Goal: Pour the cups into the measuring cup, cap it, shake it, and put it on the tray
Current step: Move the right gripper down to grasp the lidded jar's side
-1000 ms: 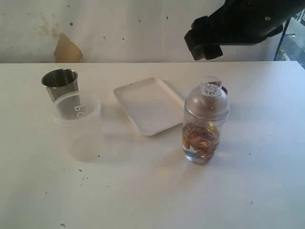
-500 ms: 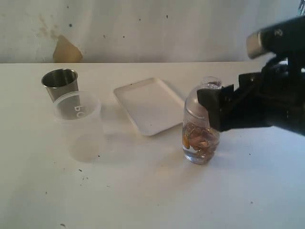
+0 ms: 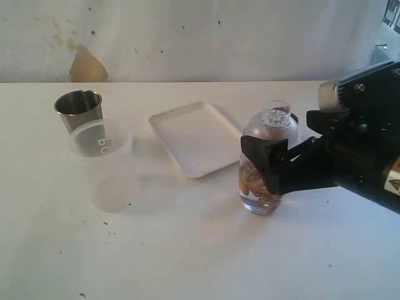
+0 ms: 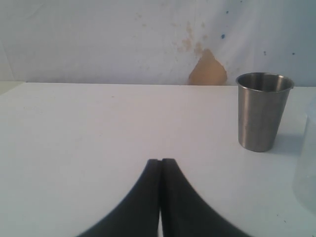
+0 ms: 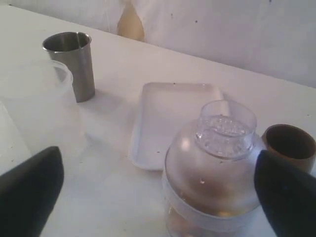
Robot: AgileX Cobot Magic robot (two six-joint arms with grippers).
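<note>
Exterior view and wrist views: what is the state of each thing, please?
measuring cup, upright, partly filled
cap, on the measuring cup
steel tumbler, upright
wooden cup, upright
tub, upright, open
tray, flat, nothing on it
left gripper, shut
right gripper, open, short of the measuring cup

- Right arm (image 3: 365, 153): boxy matte-black housing, a silver-grey cylinder (image 3: 333, 95) on top, a yellow warning sticker (image 3: 394, 182) on its side.
- Right gripper (image 3: 270, 167): thick black jaws with rounded tips.
- Left gripper (image 4: 160, 197): two slim black jaws, curving to a point.
</note>
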